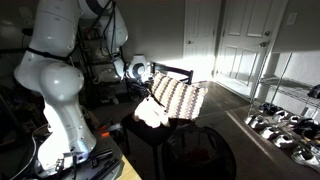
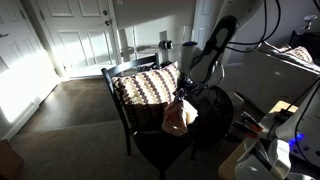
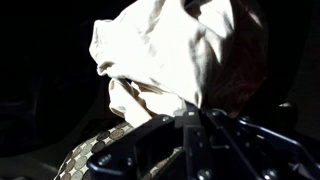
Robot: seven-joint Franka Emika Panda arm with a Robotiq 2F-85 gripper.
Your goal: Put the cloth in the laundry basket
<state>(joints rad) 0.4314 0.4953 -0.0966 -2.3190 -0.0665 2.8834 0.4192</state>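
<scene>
A whitish cloth [image 1: 152, 112] hangs bunched from my gripper [image 1: 150, 96] over the front of a dark chair. In both exterior views it dangles in the air [image 2: 180, 118] below the gripper [image 2: 183, 96]. In the wrist view the cloth [image 3: 165, 50] fills the upper middle, pinched at the gripper's fingertips [image 3: 190, 108], so the gripper is shut on it. A dark round laundry basket [image 1: 198, 152] stands on the floor beside the chair; it also shows in an exterior view [image 2: 215, 108] just behind the cloth. The room is dim and the basket's rim is hard to make out.
The dark wooden chair [image 2: 125, 110] holds a striped patterned cushion [image 2: 145, 85], also visible elsewhere [image 1: 180, 97] [image 3: 90, 155]. A wire rack with shoes [image 1: 285, 120] stands to one side. White doors [image 2: 80, 35] are behind. The robot base [image 1: 60, 120] is close by.
</scene>
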